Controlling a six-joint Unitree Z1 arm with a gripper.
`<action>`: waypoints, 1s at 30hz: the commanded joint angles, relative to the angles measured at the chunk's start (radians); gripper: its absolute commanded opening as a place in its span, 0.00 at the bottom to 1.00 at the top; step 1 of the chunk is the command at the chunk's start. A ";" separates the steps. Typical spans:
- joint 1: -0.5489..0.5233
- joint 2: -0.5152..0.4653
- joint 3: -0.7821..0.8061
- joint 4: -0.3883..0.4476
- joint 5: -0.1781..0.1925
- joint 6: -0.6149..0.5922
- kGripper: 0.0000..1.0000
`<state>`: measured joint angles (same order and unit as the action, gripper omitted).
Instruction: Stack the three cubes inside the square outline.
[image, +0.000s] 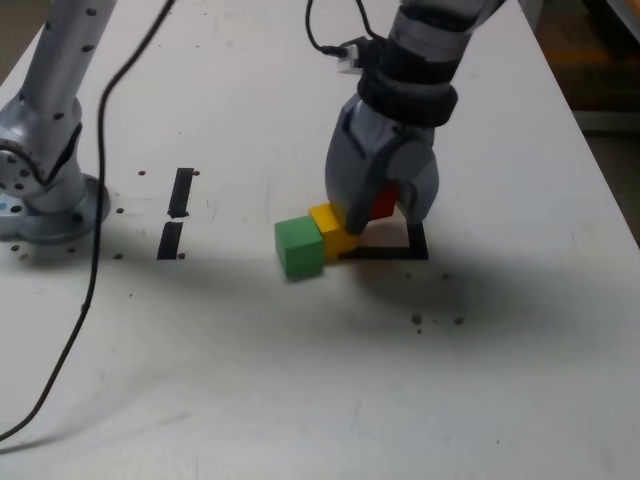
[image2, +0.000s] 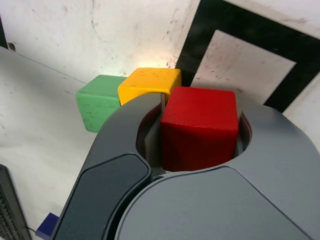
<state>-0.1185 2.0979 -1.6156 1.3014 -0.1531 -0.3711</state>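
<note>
1. Grey gripper (image: 388, 210), jaws closed on the red cube (image2: 200, 130), hangs over the far part of the square outline.
2. Black tape of the square outline (image: 390, 253) shows on the gripper's near side in the exterior view; lowering there likely needs a shift nearer.
3. Yellow cube (image: 338, 238) sits at its left edge, green cube (image: 300, 248) just left again, neither stacked.

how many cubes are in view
3: the red cube between the gripper's jaws, the yellow cube just beside the gripper, and the green cube beside the yellow one, farthest left in the exterior view. The arm could hide others.
</note>
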 joint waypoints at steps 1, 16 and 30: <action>0.000 -0.039 0.087 -0.043 -0.022 -0.002 0.19; -0.010 -0.108 -0.004 0.023 0.131 -0.032 0.19; -0.070 -0.063 -0.020 -0.056 0.194 0.081 0.19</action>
<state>-0.1753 2.0303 -1.6411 1.2471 0.0357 -0.3017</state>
